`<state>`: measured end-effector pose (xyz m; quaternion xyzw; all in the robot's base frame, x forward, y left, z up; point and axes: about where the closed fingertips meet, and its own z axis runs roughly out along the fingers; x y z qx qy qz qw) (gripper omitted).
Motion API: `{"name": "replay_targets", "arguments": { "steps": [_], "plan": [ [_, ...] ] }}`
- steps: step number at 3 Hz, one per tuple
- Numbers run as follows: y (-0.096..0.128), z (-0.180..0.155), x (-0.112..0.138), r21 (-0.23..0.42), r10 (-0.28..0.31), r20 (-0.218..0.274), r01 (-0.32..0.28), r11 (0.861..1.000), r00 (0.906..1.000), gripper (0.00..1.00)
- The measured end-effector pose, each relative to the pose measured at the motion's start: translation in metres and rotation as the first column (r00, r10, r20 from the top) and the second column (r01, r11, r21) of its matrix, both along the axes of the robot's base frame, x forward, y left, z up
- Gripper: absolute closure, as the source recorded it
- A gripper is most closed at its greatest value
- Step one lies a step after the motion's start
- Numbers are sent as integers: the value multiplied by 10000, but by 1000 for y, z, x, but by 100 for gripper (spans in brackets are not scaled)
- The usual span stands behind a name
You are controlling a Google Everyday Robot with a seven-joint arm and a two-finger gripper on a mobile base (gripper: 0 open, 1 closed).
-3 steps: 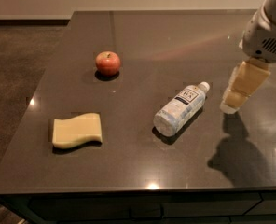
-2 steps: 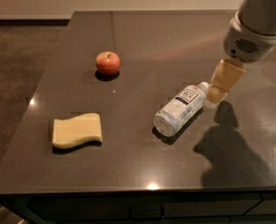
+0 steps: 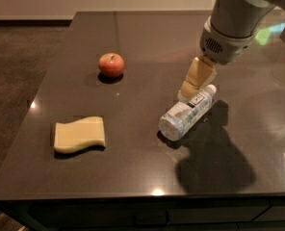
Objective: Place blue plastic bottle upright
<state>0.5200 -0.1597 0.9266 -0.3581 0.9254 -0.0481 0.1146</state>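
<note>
The blue plastic bottle lies on its side on the dark table. Its white cap points to the back right and its base to the front left. My gripper hangs from the grey arm at the upper right. It reaches down just behind and left of the bottle's upper half, close to or touching its neck end. The gripper holds nothing that I can see.
A red apple stands at the back left of the table. A yellow sponge lies at the front left. The table's front edge is close below the bottle, and its left edge borders brown floor.
The arm has swung left and down from the right side of the table. The gripper has moved from beside the cap to the bottle's neck. The bottle, apple and sponge have not moved.
</note>
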Motion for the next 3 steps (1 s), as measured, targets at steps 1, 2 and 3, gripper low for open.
{"name": "replay_targets", "arguments": {
  "steps": [1,2,3],
  "plan": [
    [13,-5,4,353,-1457,-206,1463,9886,9891,0],
    [18,-8,5,478,-2928,-156,2932,9548,9560,0],
    [19,-12,2,518,-4453,-203,4458,8936,8951,0]
  ]
}}
